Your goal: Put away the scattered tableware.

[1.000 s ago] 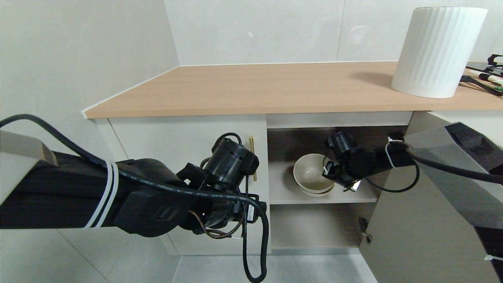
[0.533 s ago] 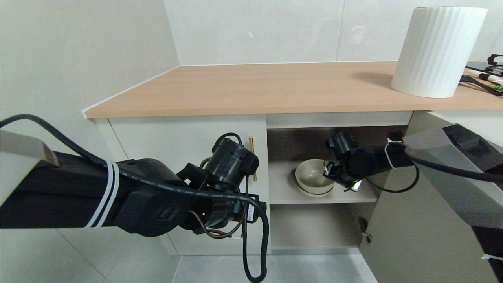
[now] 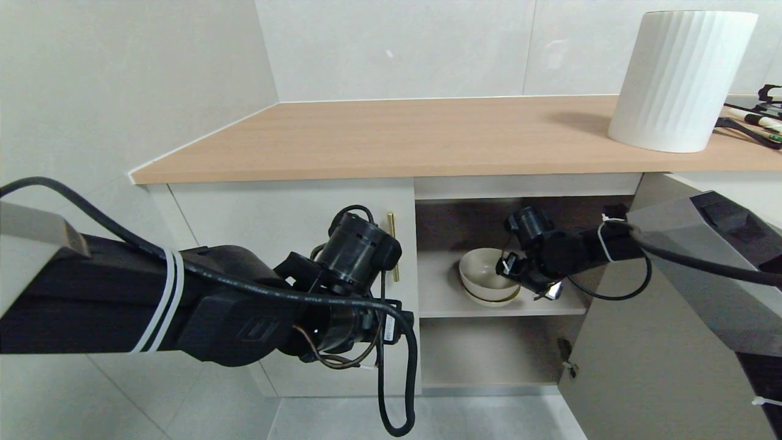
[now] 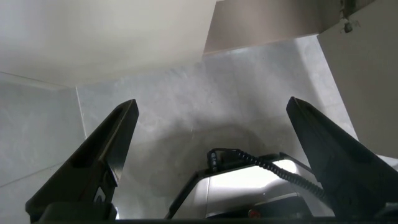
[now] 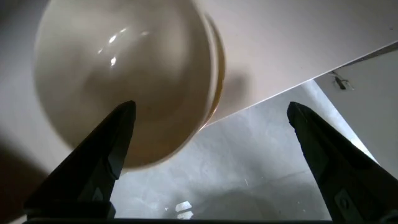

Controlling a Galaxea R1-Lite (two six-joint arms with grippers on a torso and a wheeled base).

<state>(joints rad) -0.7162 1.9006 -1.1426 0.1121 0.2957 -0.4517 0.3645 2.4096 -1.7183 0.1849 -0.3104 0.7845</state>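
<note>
A beige bowl (image 3: pixel 484 273) sits level on the upper shelf (image 3: pixel 440 293) of the open cabinet, nested on another beige dish whose rim (image 3: pixel 492 300) shows beneath it. My right gripper (image 3: pixel 507 266) is inside the cabinet by the bowl's right rim. In the right wrist view it (image 5: pixel 210 107) is open, its fingers wide apart, with the bowl (image 5: pixel 118 74) just beyond the tips. My left gripper (image 4: pixel 211 101) points down at the grey floor, open and holding nothing. The left wrist (image 3: pixel 357 256) hangs in front of the closed cabinet door.
The right cabinet door (image 3: pixel 617 366) stands swung open beside my right arm. The left door has a brass handle (image 3: pixel 391 244). A lower shelf (image 3: pixel 489 351) lies below. On the wooden counter (image 3: pixel 397 137) stand a white ribbed container (image 3: pixel 678 79) and some utensils (image 3: pixel 757 119).
The bowl went from tilted up in my right gripper to lying level on the dish on the shelf. The left arm has barely moved.
</note>
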